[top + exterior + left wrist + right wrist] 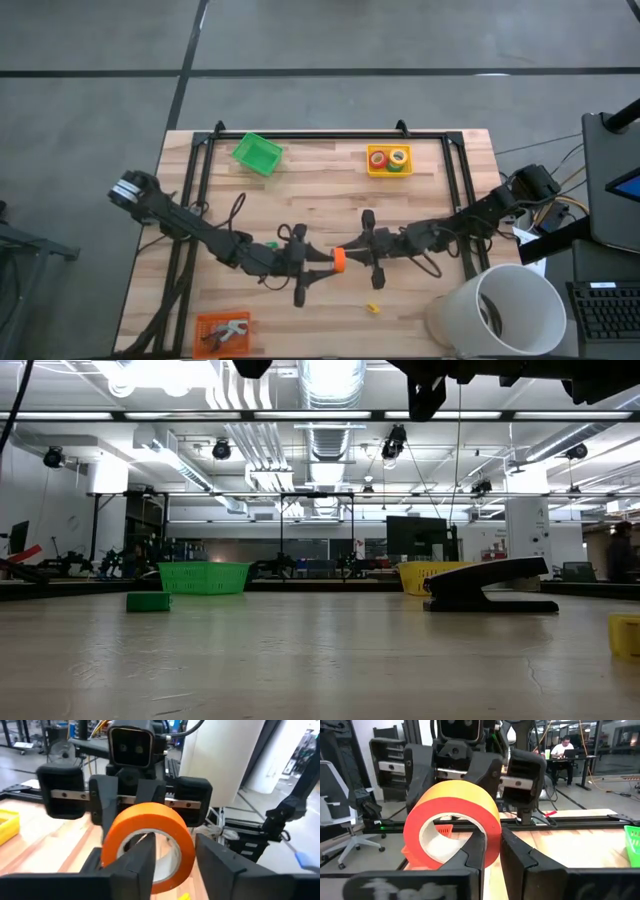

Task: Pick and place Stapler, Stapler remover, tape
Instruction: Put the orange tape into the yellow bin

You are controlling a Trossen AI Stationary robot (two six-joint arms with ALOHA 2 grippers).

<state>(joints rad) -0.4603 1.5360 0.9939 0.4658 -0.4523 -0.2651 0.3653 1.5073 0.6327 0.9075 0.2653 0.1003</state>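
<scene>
An orange tape roll (339,260) hangs in mid-air over the table's middle, between both grippers. My left gripper (325,263) comes from the table's left and my right gripper (352,256) from the right; the right is shut on the roll and the left is opening to let go of it. The black stapler (490,588) rests flat on the table and shows only in the low view; in the high view the arms hide it. An orange basket (222,333) at the near left edge holds a metal tool that may be the stapler remover. My left gripper (175,845) has the roll's wall (186,857) between one finger inside the hole (140,862) and one outside (220,865). It comes level from the table's left. The roll stands on edge, lifted clear of the table. My right gripper (493,837) pinches the opposite side of the roll's wall (493,845), one finger inside the hole (472,852) and one outside (520,860). It comes level from the table's right. The roll stays upright on edge in the air.
A green basket (258,153) and a yellow basket with tape rolls (388,160) sit along the far edge. A white bucket (505,310) stands at the near right corner. A small yellow piece (373,308) lies near the middle. A person sits far behind (565,747).
</scene>
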